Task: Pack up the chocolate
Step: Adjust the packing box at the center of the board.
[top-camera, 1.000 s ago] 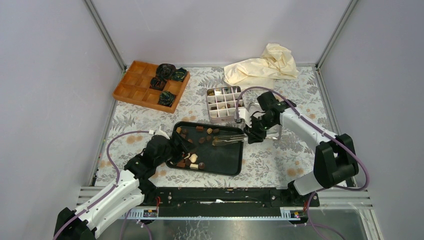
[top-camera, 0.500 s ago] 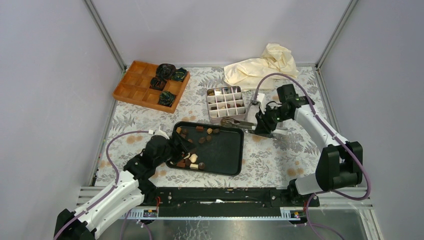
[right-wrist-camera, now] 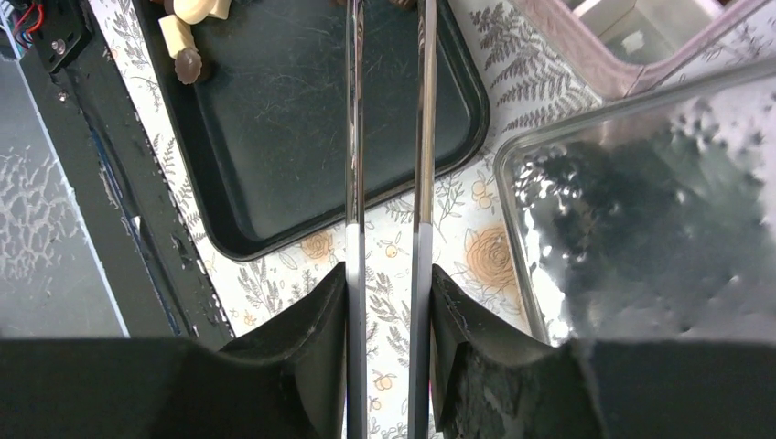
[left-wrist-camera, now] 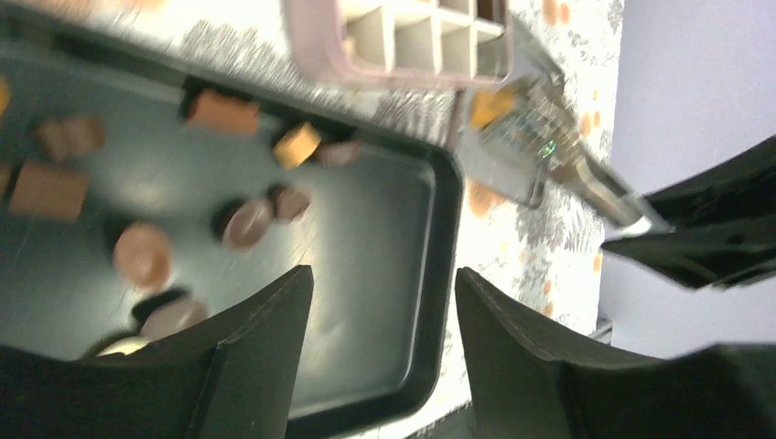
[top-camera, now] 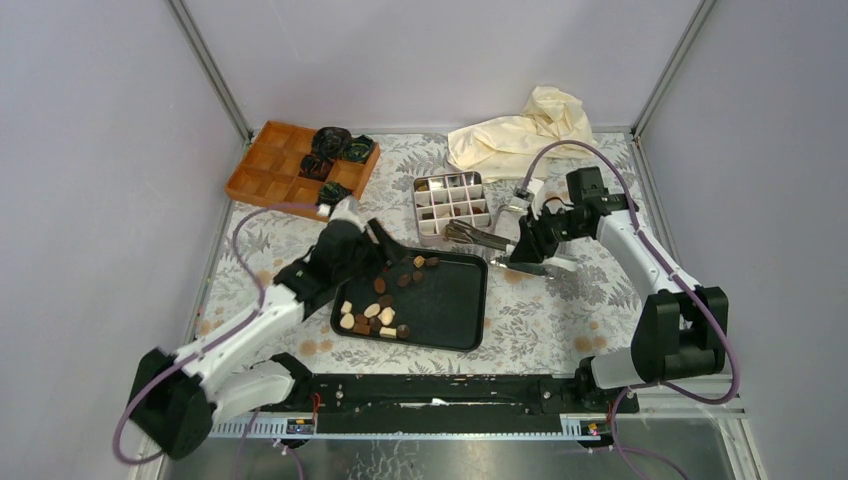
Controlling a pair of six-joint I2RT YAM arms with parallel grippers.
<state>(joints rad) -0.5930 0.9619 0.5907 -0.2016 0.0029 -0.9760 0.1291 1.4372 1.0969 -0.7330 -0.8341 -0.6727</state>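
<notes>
Top external view showed the left gripper (top-camera: 380, 245) above the far-left corner of the black rectangular tray (top-camera: 445, 300), which lay on the floral-patterned surface (top-camera: 560, 320) near the arm bases. Small bite-sized chocolate pieces (top-camera: 375, 312), dark brown, light brown and cream-white, lay on the left half of that tray. One cluster sat toward its near-left corner and a looser group toward its far-left corner. More brown pieces sat in several cells of the silver-white gridded box (top-camera: 417, 210), just beyond the tray's far edge.

Left wrist view, blurred, showed the left fingers (left-wrist-camera: 265, 366) standing apart with nothing between them and the tray floor below.

The right gripper (top-camera: 520, 248) held the slim silver metal tongs (top-camera: 475, 237) roughly level, their tips pointing left and reaching the near-right corner of the gridded box. Whether the tips carried a piece could not be told.

Right wrist view showed the right fingers (right-wrist-camera: 320, 338) clamped against the outer sides of the two tong arms, which ran slightly apart over the right end of the tray and left the frame at the top. A shiny reflective metal lid (right-wrist-camera: 641, 229) lay just right of the tray.

At the far left of the surface stood an orange wooden divided tray (top-camera: 270, 165) with crumpled black-green paper cups (top-camera: 335, 150) in its right-hand cells. A cream crumpled cloth (top-camera: 525, 135) lay at the far edge.
</notes>
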